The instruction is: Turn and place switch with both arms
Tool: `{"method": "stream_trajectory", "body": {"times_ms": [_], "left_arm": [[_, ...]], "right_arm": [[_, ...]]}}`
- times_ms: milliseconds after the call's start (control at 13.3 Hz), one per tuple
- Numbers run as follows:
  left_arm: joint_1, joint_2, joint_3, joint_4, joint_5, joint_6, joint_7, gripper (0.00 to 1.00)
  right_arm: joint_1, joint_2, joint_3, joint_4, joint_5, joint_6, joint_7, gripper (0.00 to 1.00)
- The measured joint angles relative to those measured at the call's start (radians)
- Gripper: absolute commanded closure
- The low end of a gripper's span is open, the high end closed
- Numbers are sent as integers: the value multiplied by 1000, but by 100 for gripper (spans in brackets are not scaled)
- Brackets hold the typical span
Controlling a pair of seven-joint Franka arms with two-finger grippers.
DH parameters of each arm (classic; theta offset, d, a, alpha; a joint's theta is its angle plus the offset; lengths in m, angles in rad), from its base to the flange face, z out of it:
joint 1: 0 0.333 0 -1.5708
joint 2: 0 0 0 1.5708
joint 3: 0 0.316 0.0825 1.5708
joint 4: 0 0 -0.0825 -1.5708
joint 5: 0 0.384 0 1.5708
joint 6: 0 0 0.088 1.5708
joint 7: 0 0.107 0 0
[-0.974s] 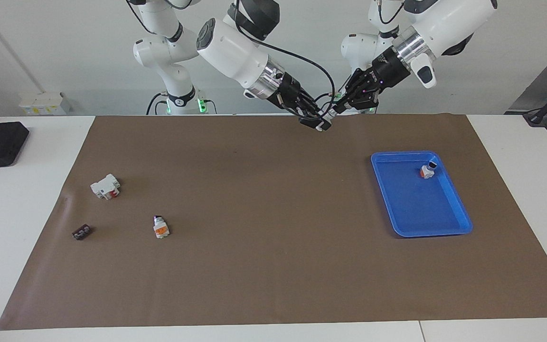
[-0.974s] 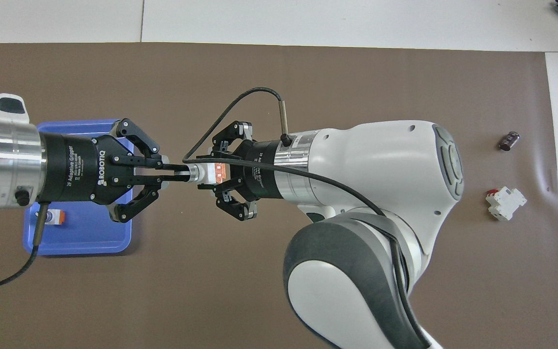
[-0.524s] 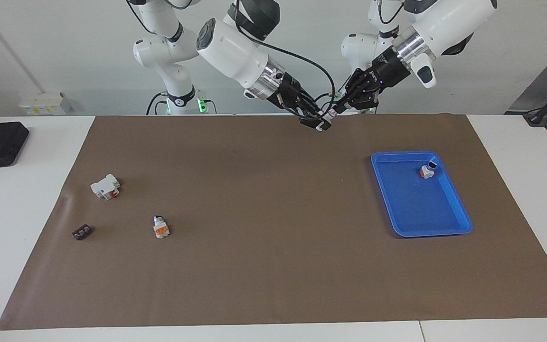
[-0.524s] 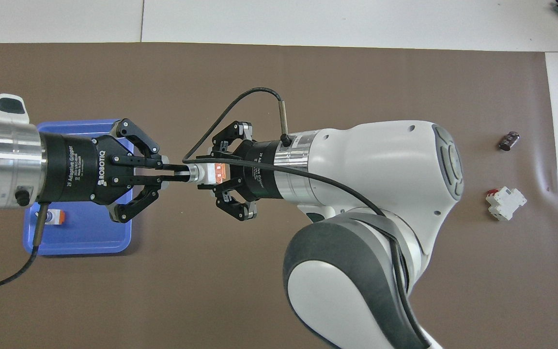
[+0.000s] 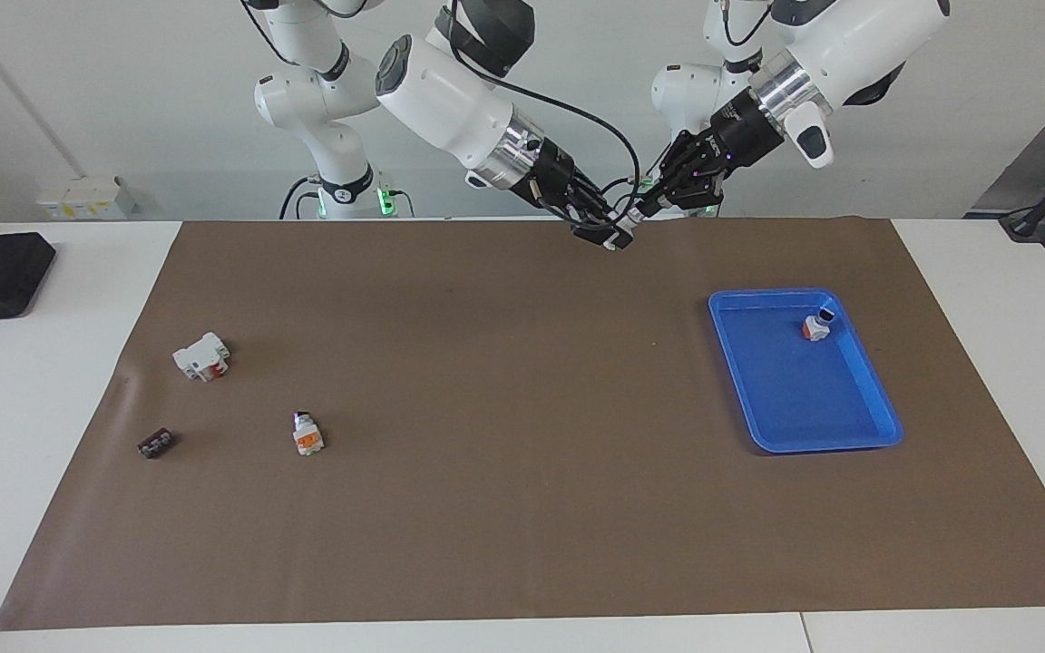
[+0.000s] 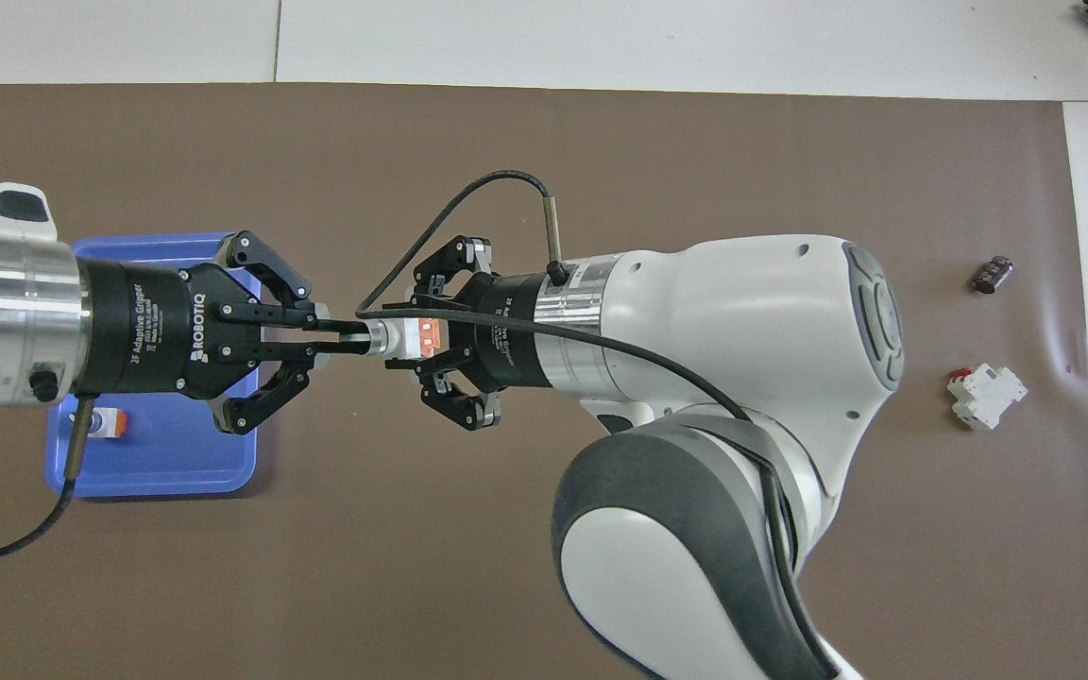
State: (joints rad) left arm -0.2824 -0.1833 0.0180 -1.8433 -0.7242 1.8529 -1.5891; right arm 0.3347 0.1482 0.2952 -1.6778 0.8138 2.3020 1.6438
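Note:
Both grippers hold one switch (image 6: 399, 338) in the air over the brown mat (image 5: 522, 408), between its middle and the blue tray. The switch is white, with its orange block facing up. My right gripper (image 6: 416, 338) is shut on the white body. My left gripper (image 6: 355, 336) is shut on the narrow tip end, pointing straight at the right one. In the facing view the two grippers meet tip to tip, left gripper (image 5: 639, 213) and right gripper (image 5: 604, 234), with the switch (image 5: 618, 239) barely showing between them.
A blue tray (image 5: 804, 399) toward the left arm's end holds another switch (image 5: 817, 326). Toward the right arm's end, a third switch (image 5: 307, 433), a larger white block with a red part (image 5: 202, 355) and a small dark brown piece (image 5: 155, 443) lie on the mat.

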Motion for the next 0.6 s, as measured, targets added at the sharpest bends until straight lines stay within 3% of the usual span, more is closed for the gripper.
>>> {"method": "stream_trajectory", "body": {"times_ms": [75,150,225,450,599], "left_arm": [[0,0,0,0,0,0,0,100],[0,0,0,0,0,0,0,100],[0,0,0,0,0,0,0,100],[-7,1,-14,0,0,2,-19,100],[-13,1,-16,0,0,7,-25,100]], "right_arm": [[0,0,0,0,0,0,0,84],[0,0,0,0,0,0,0,47],[0,0,0,0,0,0,0,21],[14,0,8,5,0,9,0,9],[18,0,10,5,0,16,0,7]]}}
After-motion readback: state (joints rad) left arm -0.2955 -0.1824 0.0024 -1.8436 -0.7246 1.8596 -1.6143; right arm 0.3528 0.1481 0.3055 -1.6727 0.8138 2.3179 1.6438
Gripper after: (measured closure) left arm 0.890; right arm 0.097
